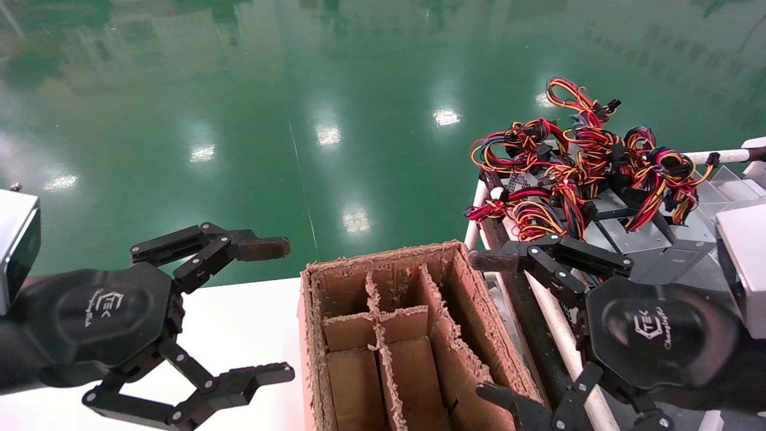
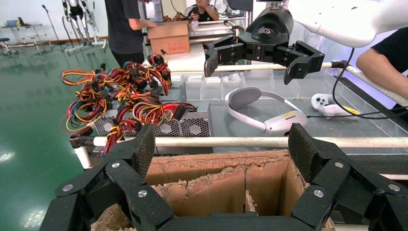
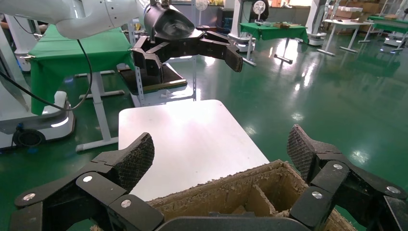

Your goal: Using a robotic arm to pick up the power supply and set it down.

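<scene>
Several grey metal boxes lie heaped on a shelf at the right, under tangled red, yellow, orange and blue wires [image 1: 574, 161]. The power supply [image 2: 179, 127] nearest the carton shows honeycomb grilles in the left wrist view; grey casings [image 1: 637, 236] show in the head view. My right gripper [image 1: 488, 326] hangs open between carton and shelf, short of the boxes, holding nothing. It also shows as the far gripper [image 2: 255, 55] in the left wrist view. My left gripper [image 1: 272, 311] is open and empty over the white table, left of the carton.
A brown cardboard carton [image 1: 461, 311] with dividers stands between the arms, its rim frayed. A white tube rail [image 2: 231, 141] edges the shelf. A white headset [image 2: 269, 113] and controller [image 2: 321, 101] lie on the shelf. The white table [image 3: 183, 134] ends at green floor. People stand behind.
</scene>
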